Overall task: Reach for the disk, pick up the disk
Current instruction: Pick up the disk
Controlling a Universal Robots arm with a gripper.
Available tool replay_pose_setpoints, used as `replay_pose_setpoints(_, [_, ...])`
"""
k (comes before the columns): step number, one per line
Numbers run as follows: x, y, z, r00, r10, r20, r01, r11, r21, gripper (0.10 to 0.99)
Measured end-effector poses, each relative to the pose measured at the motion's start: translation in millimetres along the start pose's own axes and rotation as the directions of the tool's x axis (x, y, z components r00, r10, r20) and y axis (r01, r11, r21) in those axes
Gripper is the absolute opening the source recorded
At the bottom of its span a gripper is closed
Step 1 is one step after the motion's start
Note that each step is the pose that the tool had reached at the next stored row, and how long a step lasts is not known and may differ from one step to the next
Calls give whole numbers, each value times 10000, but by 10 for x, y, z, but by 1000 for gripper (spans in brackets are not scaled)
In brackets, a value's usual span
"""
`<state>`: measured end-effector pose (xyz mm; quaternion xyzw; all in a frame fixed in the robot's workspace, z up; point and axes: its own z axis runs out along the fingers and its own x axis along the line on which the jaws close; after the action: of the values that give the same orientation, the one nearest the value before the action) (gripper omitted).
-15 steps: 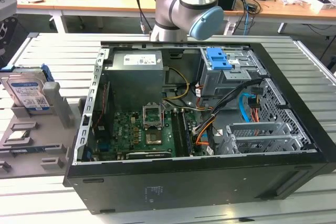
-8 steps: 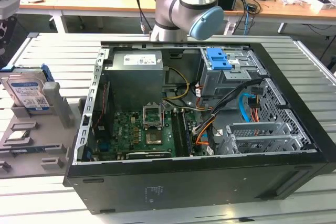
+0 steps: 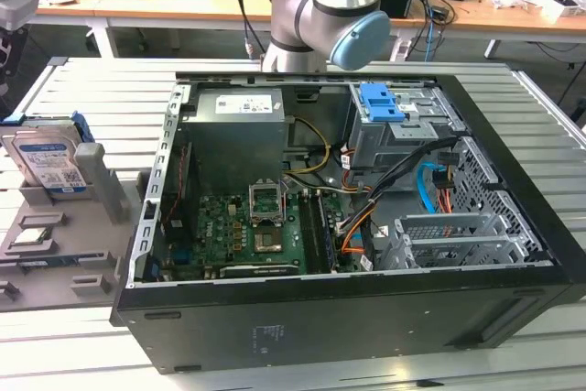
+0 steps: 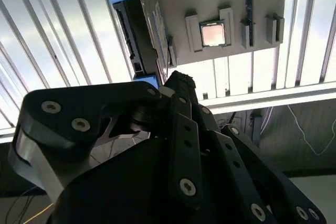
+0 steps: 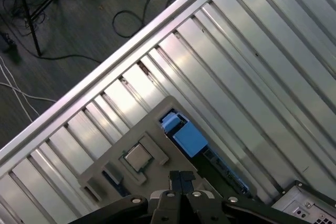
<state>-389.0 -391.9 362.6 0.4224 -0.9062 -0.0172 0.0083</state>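
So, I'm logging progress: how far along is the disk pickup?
Done: nothing yet; the disk stands on edge in the grey holder, untouched. In hand: the gripper hangs clear of it, jaws together, empty. Left: closing in and the grasp itself.

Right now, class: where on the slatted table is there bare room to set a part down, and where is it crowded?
Bare slats: the strip along the computer case's near side, and beyond the grey tray. Crowded: the tray, holding the disk and chip.

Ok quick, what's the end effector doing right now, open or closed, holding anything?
End effector: closed, holding nothing; the disk is not grasped.
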Motion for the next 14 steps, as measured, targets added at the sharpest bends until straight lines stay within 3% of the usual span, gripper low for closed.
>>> replay_pose_setpoints(7, [0,0,0,9969,-789,-31,789,9969,0,106])
replay_pose_setpoints(14, [0,0,0,9843,-1766,-68,1766,9843,-5,106])
